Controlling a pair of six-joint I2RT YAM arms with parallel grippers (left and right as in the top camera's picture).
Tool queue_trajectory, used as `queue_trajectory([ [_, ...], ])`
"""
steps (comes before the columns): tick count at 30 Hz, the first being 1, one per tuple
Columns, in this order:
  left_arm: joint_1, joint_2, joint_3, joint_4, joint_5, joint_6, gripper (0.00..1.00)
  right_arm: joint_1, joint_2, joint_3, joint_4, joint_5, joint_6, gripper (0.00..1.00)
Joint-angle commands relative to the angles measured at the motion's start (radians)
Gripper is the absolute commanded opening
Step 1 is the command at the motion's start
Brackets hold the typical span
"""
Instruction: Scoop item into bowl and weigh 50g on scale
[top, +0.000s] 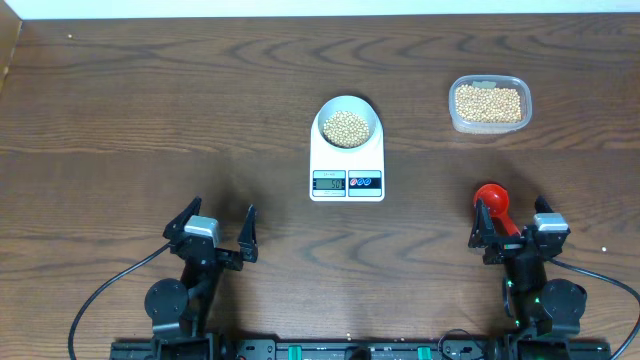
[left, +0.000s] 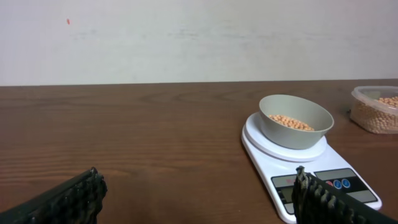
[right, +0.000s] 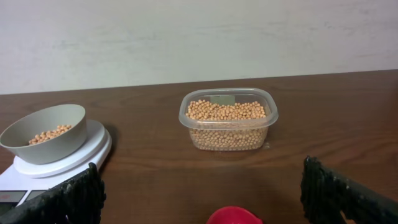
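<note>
The pale bowl (top: 372, 112) stands on the white scale (top: 320, 160) at the table's middle and holds a layer of beige beans (top: 347, 127). The scale's display (top: 329, 181) faces me; its digits are too small to read. Bowl (left: 292, 134) and scale (left: 261, 152) also show in the left wrist view. My left gripper (top: 220, 215) is open and empty, to the front left of the scale. My right gripper (top: 510, 212) is open at the front right. A red scoop (top: 491, 197) lies on the table below its jaws, ungripped, and shows in the right wrist view (right: 233, 216).
A clear plastic tub (top: 489, 103) full of beans stands at the back right, beyond the right gripper; it also shows in the right wrist view (right: 228, 118). A pale wall runs along the table's far edge.
</note>
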Motion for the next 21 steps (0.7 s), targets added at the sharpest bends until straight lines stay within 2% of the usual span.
queue_trajectory([
  [1,0.002,-0.009,-0.027,-0.023,-0.018,-0.013,0.98,0.006,-0.006,-0.002,-0.004,0.007,-0.013,0.99],
  [6,0.002,-0.009,-0.027,-0.023,-0.040,-0.054,0.98,0.006,-0.006,-0.002,-0.004,0.007,-0.013,0.99],
  [21,0.002,-0.009,-0.028,-0.024,-0.092,-0.068,0.98,0.006,-0.006,-0.002,-0.004,0.007,-0.013,0.99],
])
